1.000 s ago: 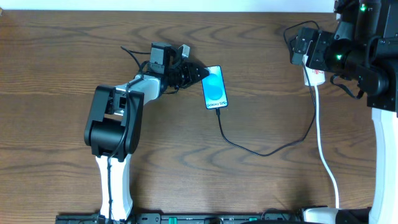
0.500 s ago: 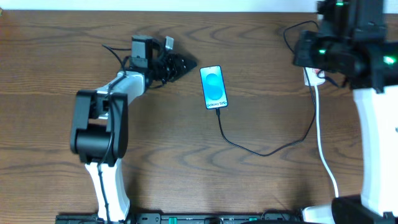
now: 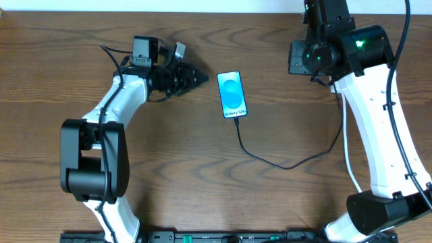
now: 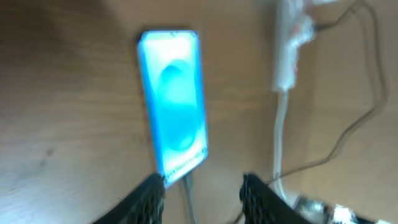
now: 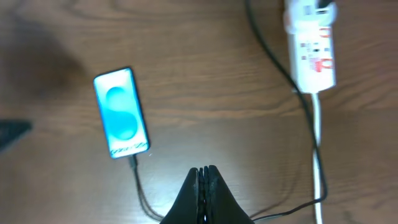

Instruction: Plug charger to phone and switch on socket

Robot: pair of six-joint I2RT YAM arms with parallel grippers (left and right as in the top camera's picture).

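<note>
One slim rect. phone [image 3: 231, 94] w/ thin black charger [image 3: 287, 167] on wood-grain table [image 3: 189, 189].

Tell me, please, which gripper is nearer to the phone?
Left. The left gripper points at the phone from close by on its left, not touching it; the right gripper hangs farther off on the phone's right, nearer the socket.

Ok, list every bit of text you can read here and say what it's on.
"Galaxy S25": dark letters at the lower end of the phone, on its blue screen, tiny in the overhead view.
Red marks on the socket: too blurred to read.
Nothing else legible.
</note>
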